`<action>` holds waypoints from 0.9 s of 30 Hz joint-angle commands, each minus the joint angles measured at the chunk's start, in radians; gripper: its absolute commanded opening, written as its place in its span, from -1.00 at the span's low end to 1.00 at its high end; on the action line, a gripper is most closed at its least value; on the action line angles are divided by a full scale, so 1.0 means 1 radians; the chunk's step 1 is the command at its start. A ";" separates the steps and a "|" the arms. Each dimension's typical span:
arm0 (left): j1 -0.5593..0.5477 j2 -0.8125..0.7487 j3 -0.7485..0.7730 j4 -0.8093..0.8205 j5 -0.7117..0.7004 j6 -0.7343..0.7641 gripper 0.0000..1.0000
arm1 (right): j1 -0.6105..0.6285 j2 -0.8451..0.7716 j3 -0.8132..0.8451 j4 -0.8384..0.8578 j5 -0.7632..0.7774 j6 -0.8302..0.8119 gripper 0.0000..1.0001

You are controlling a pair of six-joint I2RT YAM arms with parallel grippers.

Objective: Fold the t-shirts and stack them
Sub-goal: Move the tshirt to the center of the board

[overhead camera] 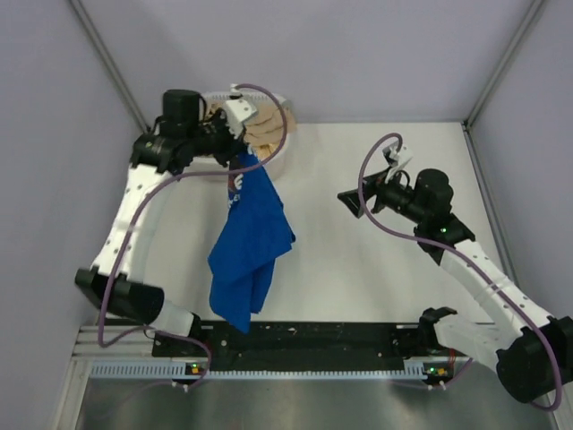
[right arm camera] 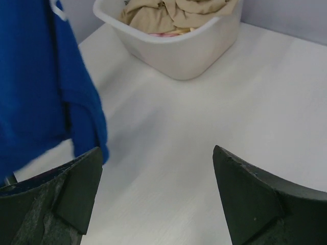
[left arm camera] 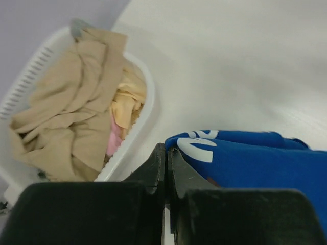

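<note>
1. The step in hand, as I judge it, is getting the shirt (overhead camera: 251,242) clear of the basket (right arm camera: 194,56) and spread flat on the table (overhead camera: 376,287), ready to fold.
2. The shirt hangs in a bunched column from a single pinch near its top, just beside the basket. Its lower end reaches down toward the near table edge (I cannot tell whether it touches the surface).
3. To do this well, the free gripper should take a second hold on an edge or shoulder, well apart from the first pinch. The two can then draw apart to open the cloth.
4. The shirt should go down low end first and be dragged gently, so it lands smooth rather than heaped. The print side should be noted before folding.
5. The left gripper (left arm camera: 167,153) has its jaws pressed fully together on a fold of the shirt, right by the white lettering.
6. The right gripper (right arm camera: 158,163) has its jaws spread wide, holding and touching nothing. It sits over bare table, well apart from the shirt and facing it.
</note>
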 commanded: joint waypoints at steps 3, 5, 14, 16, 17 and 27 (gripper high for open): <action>-0.144 0.260 0.050 0.029 -0.073 0.181 -0.52 | 0.008 0.051 0.021 -0.092 0.099 -0.014 0.83; -0.162 0.326 0.111 -0.017 -0.148 0.168 -0.39 | 0.009 0.056 0.020 -0.136 0.109 -0.028 0.87; -0.149 0.074 -0.135 -0.038 -0.243 0.125 0.97 | 0.268 0.151 -0.017 -0.116 0.153 -0.237 0.75; -0.124 -0.033 -0.276 -0.007 -0.285 0.118 0.97 | 0.409 0.227 -0.003 -0.102 0.165 -0.342 0.75; -0.098 -0.076 -0.328 -0.008 -0.290 0.109 0.97 | 0.467 0.285 0.012 -0.102 0.176 -0.391 0.75; 0.333 -0.330 -0.663 -0.117 -0.176 0.113 0.97 | 0.693 0.844 0.375 -0.221 0.242 -0.516 0.51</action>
